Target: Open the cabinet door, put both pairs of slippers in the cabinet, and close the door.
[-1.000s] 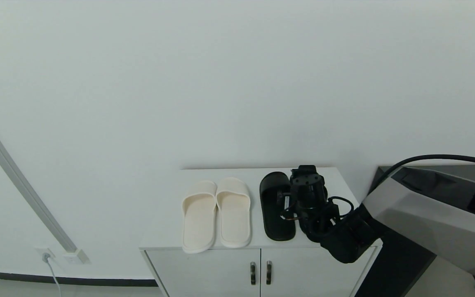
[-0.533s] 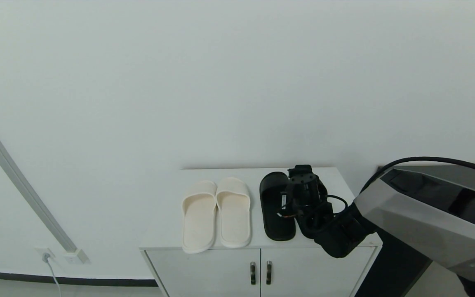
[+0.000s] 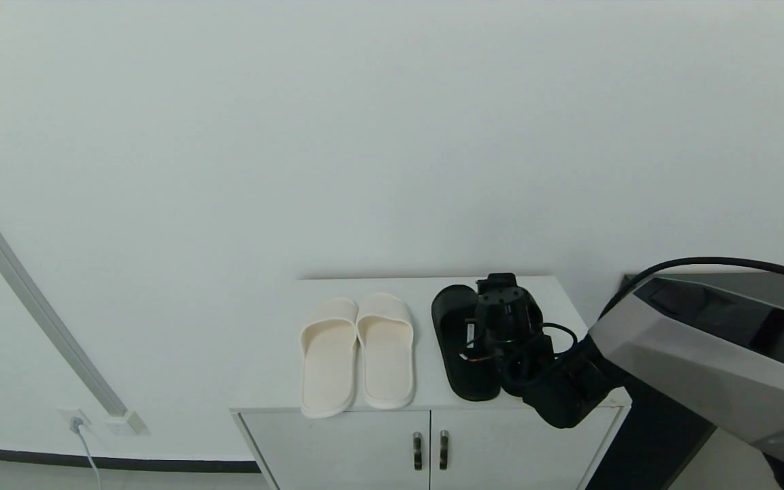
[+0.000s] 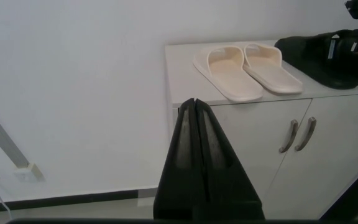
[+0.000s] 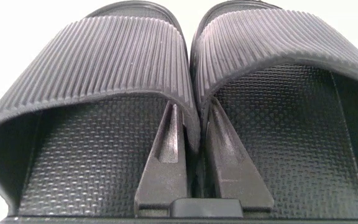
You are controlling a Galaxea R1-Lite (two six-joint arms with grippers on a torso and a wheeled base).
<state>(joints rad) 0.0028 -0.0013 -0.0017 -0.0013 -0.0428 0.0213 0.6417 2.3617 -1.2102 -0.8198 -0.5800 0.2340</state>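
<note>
**Black pair pinched while the doors are shut**

Head view: the black slippers (image 3: 456, 340) lie on the right of the cabinet (image 3: 276, 398) top, toes toward the far wall. Your right end effector (image 3: 501, 306) sits over the right-hand one. The cream slippers (image 3: 356, 354) lie side by side to their left, near edges at the front lip. Both doors (image 3: 337, 446) are closed, with the twin handles (image 3: 429, 450) meeting at the centre seam.

Left wrist view: your left end effector (image 4: 195, 106) has its fingers pressed together on nothing. It is held low, out in front of the cabinet and left of the handles, well apart from them. I'd judge it is the arm free to open a door.

Right wrist view: one finger (image 5: 166, 155) is slid under each strap, so the right end effector (image 5: 193, 124) clamps the two touching inner walls. That grip lets both shoes travel as one. You'll need a door open before they can go in.
</note>
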